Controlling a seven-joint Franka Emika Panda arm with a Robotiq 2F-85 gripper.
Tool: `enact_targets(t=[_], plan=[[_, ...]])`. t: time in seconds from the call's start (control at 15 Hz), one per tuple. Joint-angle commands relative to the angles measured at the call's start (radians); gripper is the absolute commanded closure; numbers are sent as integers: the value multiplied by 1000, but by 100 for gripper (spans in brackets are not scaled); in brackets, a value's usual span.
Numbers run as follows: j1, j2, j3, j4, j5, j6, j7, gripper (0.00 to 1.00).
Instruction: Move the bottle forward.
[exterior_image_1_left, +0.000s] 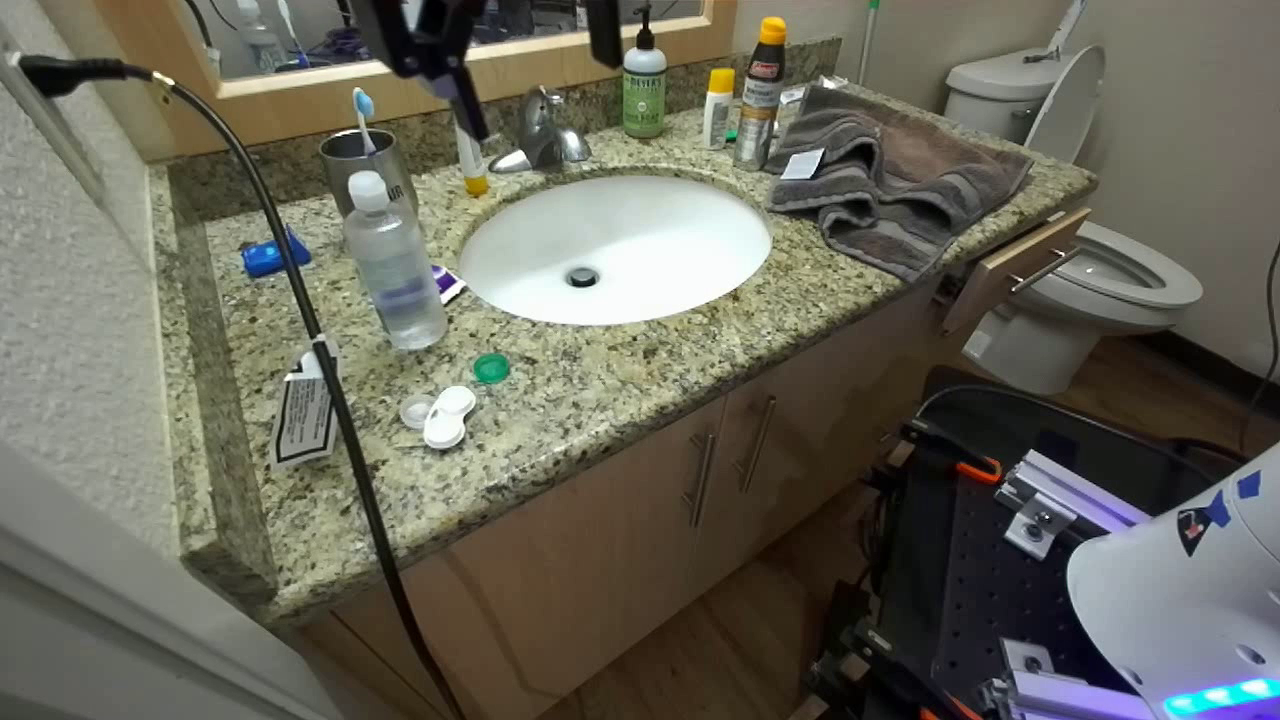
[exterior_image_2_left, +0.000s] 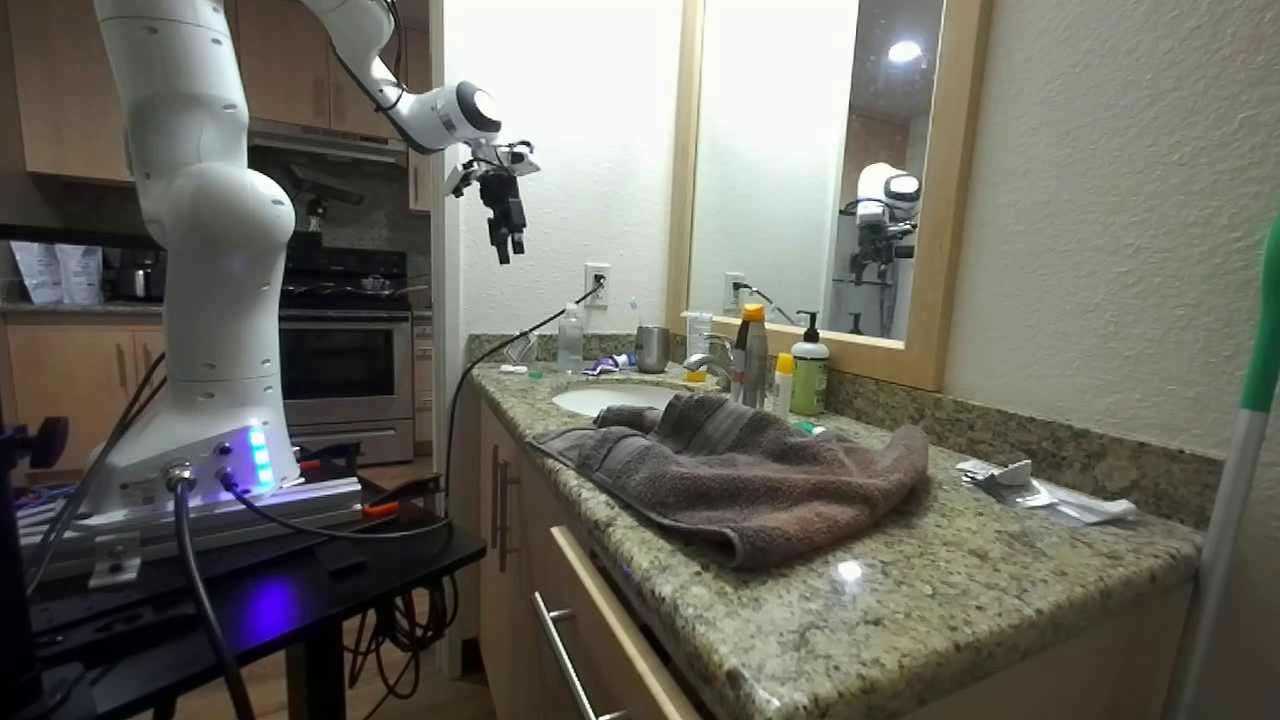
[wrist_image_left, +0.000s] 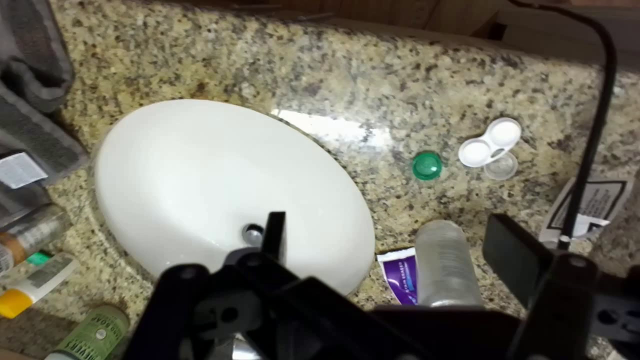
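Observation:
The bottle, clear plastic with a white cap, stands upright on the granite counter left of the sink in an exterior view (exterior_image_1_left: 398, 265). It also shows near the far end of the counter in an exterior view (exterior_image_2_left: 570, 345). In the wrist view the bottle (wrist_image_left: 445, 262) appears between the fingers, nearer the right-hand one; its cap end is hidden behind the gripper body. My gripper (wrist_image_left: 387, 222) is open and empty. In both exterior views the gripper (exterior_image_1_left: 541, 95) (exterior_image_2_left: 511, 250) hangs in the air, higher than the bottle's cap and apart from it.
A grey cup (exterior_image_1_left: 345, 160) stands behind the bottle, a purple packet (wrist_image_left: 400, 275) beside it. A white lens case (exterior_image_1_left: 450, 415) and green cap (exterior_image_1_left: 491, 368) lie in front. A black cable (exterior_image_1_left: 290, 270) crosses the counter's left end. The sink (exterior_image_1_left: 650, 250) is to the right.

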Motion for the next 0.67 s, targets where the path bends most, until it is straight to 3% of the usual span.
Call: enact_targets(t=[0.0,0.07,0.6], plan=[[32,193,-56,180,95,8,77,0],[48,96,-60,87,46,8,48,0],[71,189,-96,160,61,-1,74,0]])
